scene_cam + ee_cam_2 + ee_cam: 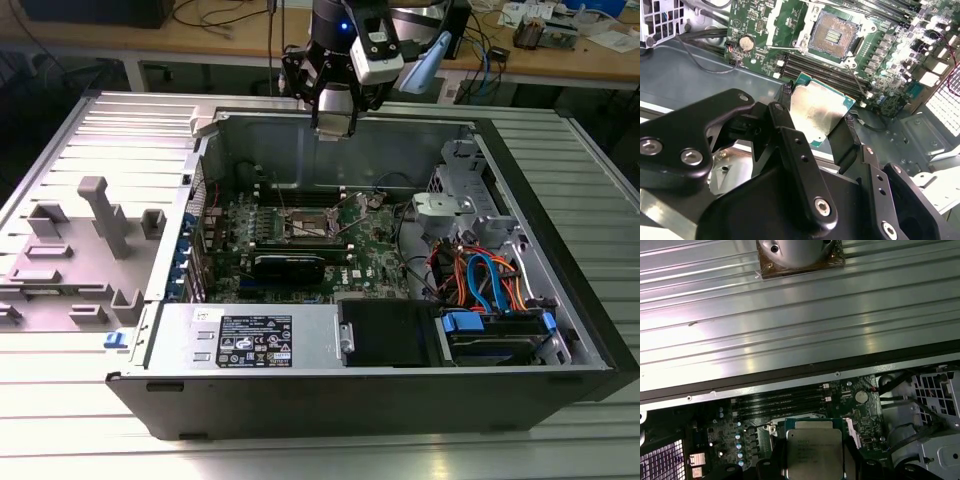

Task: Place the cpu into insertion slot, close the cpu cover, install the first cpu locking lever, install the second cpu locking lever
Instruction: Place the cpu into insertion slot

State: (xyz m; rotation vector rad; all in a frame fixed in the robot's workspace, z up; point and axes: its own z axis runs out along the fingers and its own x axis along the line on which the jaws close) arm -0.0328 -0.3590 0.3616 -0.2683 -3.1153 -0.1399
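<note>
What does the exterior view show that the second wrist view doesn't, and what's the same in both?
Exterior view's extras: the whole open computer case, its orange and blue cables, and a grey tray on the exterior view's left.
Second wrist view's extra: a round battery.
Shared: the cpu with its silvery top, clamped in the pincer, the pincer itself, the green motherboard and the insertion slot, open with nothing in it.
</note>
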